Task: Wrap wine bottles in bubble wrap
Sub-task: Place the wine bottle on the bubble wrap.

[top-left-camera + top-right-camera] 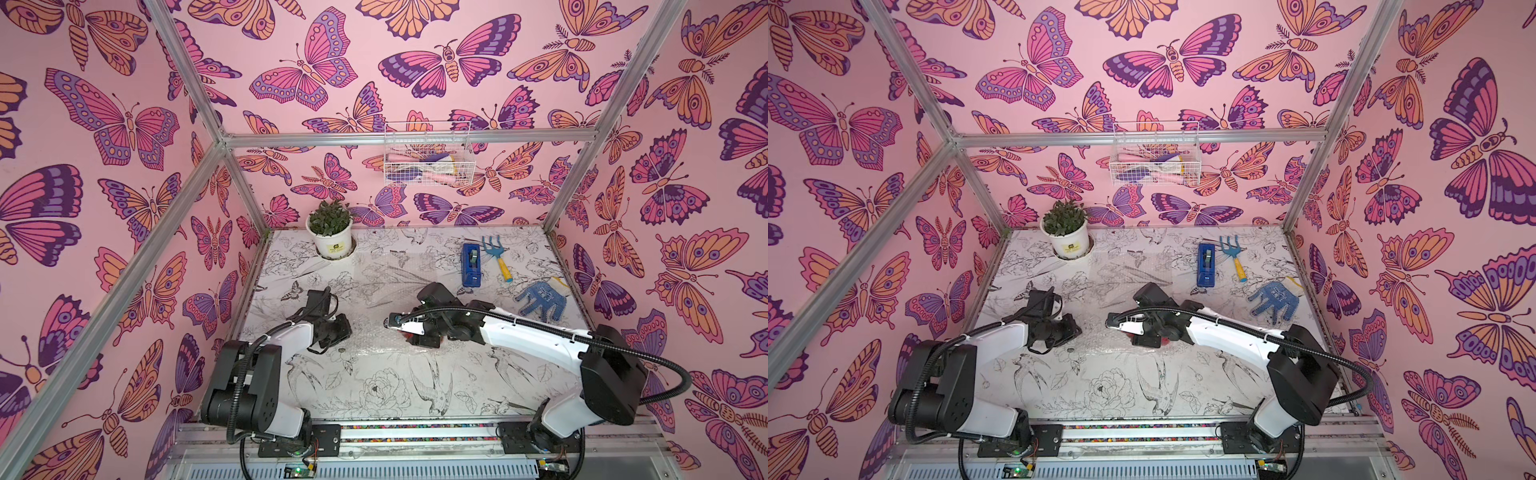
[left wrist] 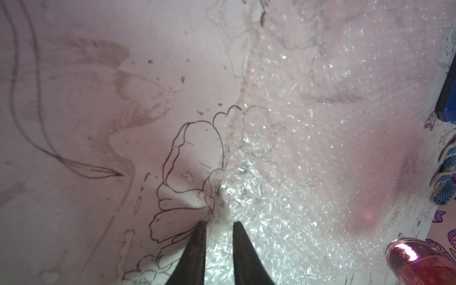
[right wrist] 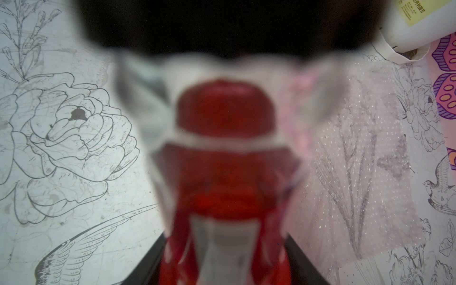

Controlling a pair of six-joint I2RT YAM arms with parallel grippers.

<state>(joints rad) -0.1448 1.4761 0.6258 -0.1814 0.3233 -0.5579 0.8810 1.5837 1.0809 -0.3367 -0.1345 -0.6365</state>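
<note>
The bubble wrap (image 1: 386, 282) lies spread flat on the flower-printed table (image 1: 374, 395), nearly see-through in both top views (image 1: 1125, 270). My left gripper (image 1: 332, 336) is low at the sheet's near left edge. In the left wrist view its two dark fingertips (image 2: 202, 227) stand close together, and my left gripper (image 2: 219, 223) is shut on the wrap's crinkled edge (image 2: 246, 192). My right gripper (image 1: 419, 338) hovers low over the sheet, shut on the wine bottle (image 3: 225, 138), whose red liquid fills the blurred right wrist view. The bottle's rounded end (image 2: 414, 261) shows in the left wrist view.
A potted plant (image 1: 330, 237) stands at the back left. A blue tape dispenser (image 1: 470, 265), a blue garden fork (image 1: 496, 257) and a blue dotted glove (image 1: 540, 297) lie at the back right. A wire basket (image 1: 426, 160) hangs on the back wall.
</note>
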